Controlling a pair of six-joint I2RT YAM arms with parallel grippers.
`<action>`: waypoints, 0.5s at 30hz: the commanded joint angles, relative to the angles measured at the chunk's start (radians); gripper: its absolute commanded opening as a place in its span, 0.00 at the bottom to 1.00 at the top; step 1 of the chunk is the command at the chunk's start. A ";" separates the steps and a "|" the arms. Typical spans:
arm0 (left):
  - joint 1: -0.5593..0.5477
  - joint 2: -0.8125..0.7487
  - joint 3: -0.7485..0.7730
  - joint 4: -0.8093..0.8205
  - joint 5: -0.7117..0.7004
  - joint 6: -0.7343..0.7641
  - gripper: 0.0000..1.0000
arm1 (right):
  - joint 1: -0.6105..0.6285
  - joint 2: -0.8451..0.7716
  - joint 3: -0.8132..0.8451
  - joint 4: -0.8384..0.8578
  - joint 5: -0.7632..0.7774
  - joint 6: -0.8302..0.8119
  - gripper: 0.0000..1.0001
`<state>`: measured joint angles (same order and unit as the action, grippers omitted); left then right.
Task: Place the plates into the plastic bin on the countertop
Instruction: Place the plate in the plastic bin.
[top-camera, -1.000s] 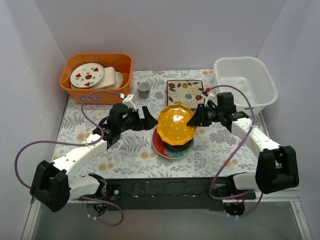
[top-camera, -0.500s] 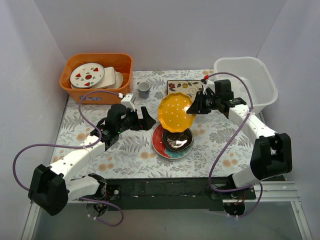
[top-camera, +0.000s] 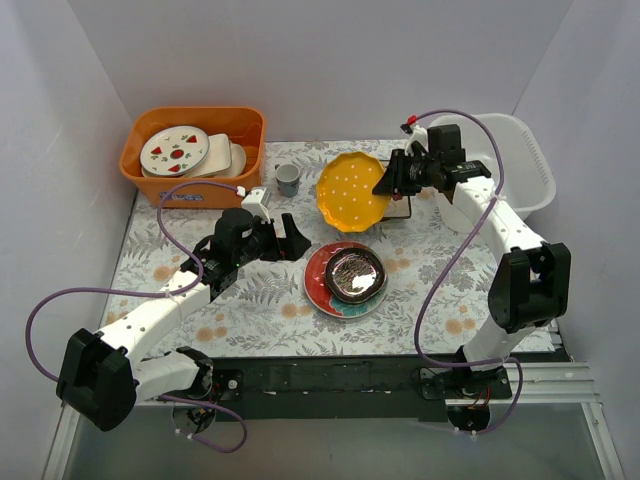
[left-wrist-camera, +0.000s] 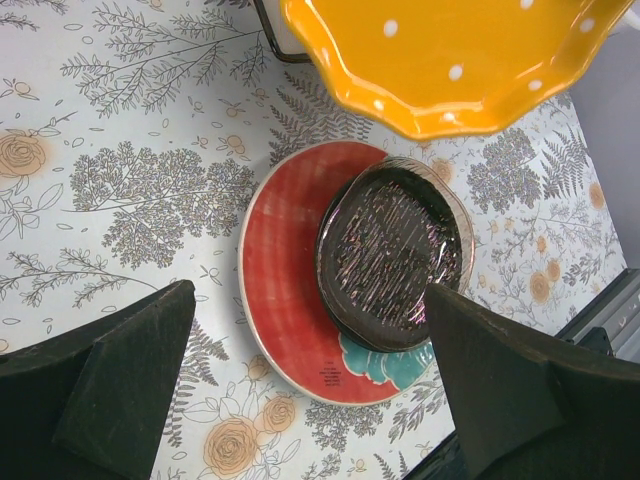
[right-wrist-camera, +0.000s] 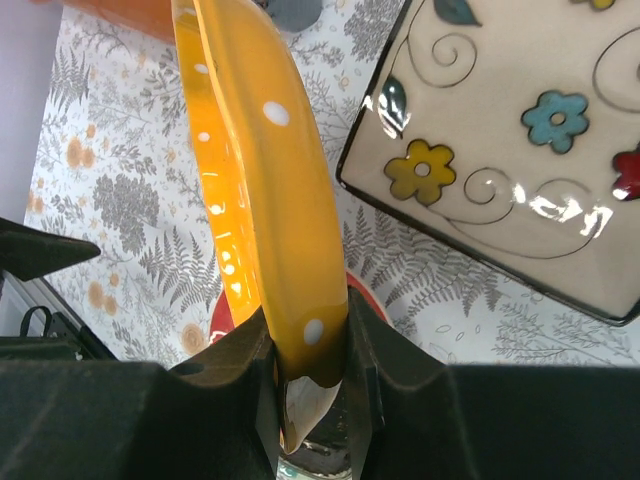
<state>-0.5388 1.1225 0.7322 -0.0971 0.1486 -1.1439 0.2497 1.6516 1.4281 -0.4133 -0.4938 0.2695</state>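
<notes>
While the right gripper (top-camera: 384, 189) pinches the rim of the yellow scalloped plate (top-camera: 349, 191), that plate hangs tilted in the air just behind the red-and-teal plate (top-camera: 322, 288), clear of the countertop (top-camera: 250, 310). A dark round plate (top-camera: 352, 272) rests on the red-and-teal plate, toward its right side. The white plastic bin (top-camera: 532, 150) stands well behind and to the right of the red-and-teal plate, with the right arm's own wrist lying between it and the held plate. Just left of the red-and-teal plate hovers the left gripper (top-camera: 297, 238), jaws spread wide and holding nothing. Behind and slightly left stands a small cup (top-camera: 288, 178); farther back-left, an orange bin (top-camera: 200, 113) holds white plates with red and green marks (top-camera: 173, 148).

From above, the yellow plate hides nearly all of the cream square floral plate (right-wrist-camera: 500, 150). The right wrist view shows it plainly, lying flat on the counter beyond the yellow rim, which appears edge-on between the two fingers. The left wrist view shows the dark plate's glossy surface and the teal patch on the rim beneath it.
</notes>
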 joint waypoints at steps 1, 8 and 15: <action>-0.003 -0.032 -0.010 0.011 -0.014 0.012 0.98 | -0.029 0.008 0.156 0.053 -0.045 0.013 0.01; -0.003 -0.029 -0.016 0.017 -0.011 0.009 0.98 | -0.064 0.103 0.331 -0.019 -0.045 0.008 0.01; -0.003 -0.027 -0.020 0.023 -0.006 0.006 0.98 | -0.144 0.109 0.367 0.004 -0.046 0.046 0.01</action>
<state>-0.5388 1.1225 0.7254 -0.0921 0.1486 -1.1450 0.1547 1.7912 1.7042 -0.5102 -0.4763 0.2623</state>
